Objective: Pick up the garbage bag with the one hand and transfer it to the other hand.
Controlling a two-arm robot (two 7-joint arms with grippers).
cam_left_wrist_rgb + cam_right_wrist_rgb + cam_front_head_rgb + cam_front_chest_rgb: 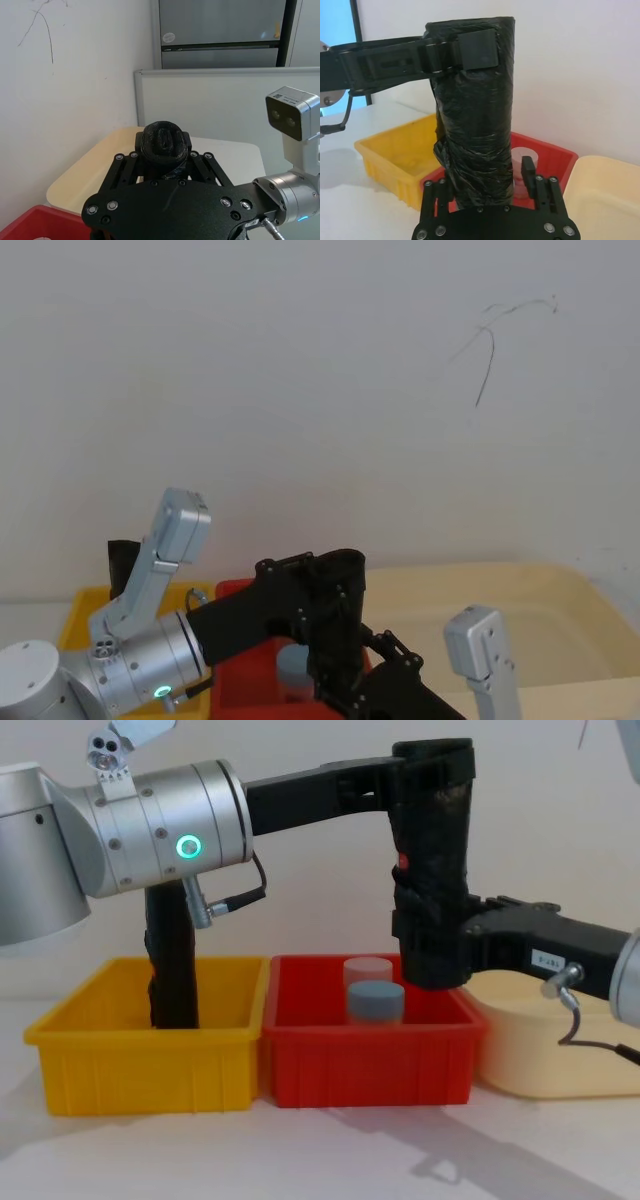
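Garbage bag [430, 860]: tall black crinkly roll with a small red mark on the side, held upright in the air over red bin [370, 1060]. Pinched at the top by left gripper [432, 765] jaws. Straddled low down by right gripper [430, 935] jaws, spread, one finger just off the plastic. Probably light, squashy, slick. Best gripped across the firm middle, not the loose folds.
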